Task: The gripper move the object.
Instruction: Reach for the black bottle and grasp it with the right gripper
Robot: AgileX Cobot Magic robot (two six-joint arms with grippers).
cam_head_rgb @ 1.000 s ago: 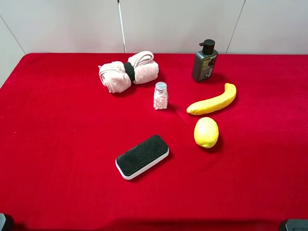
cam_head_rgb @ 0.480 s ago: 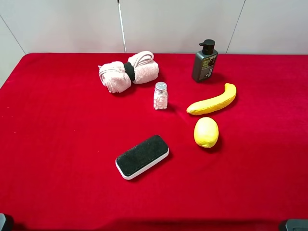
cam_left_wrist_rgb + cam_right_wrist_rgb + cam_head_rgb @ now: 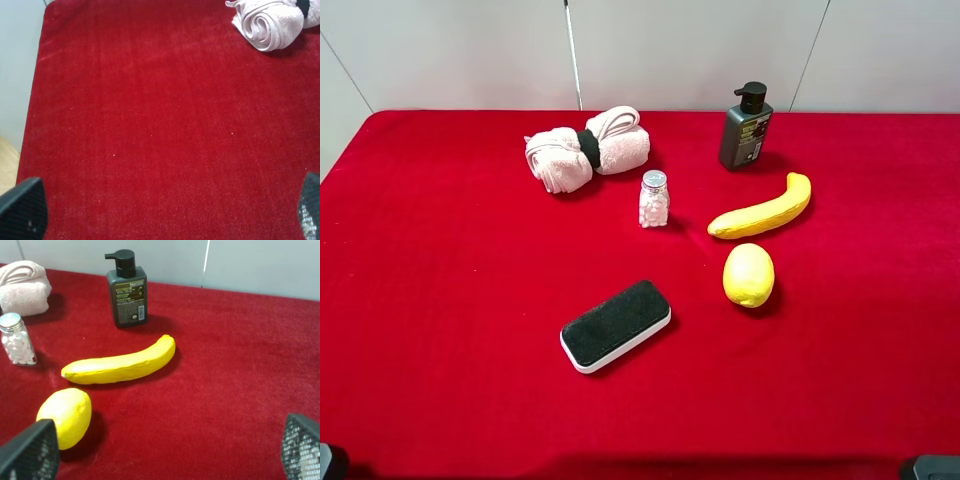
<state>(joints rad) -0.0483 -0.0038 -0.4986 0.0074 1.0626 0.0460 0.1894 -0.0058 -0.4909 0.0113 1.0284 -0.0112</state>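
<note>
The object, a dark grey pump bottle with a black pump top, stands upright at the back right of the red table. In the right wrist view the bottle stands far ahead of my right gripper. That gripper is open, its two mesh-padded fingertips far apart with only red cloth between them. My left gripper is open too and hangs over bare cloth on the left side, holding nothing. In the high view only dark bits of the arms show at the bottom corners.
A rolled pink towel lies at the back middle, with a clear salt shaker in front of it. A yellow banana and a lemon lie in front of the bottle. A black-topped eraser block sits mid-table.
</note>
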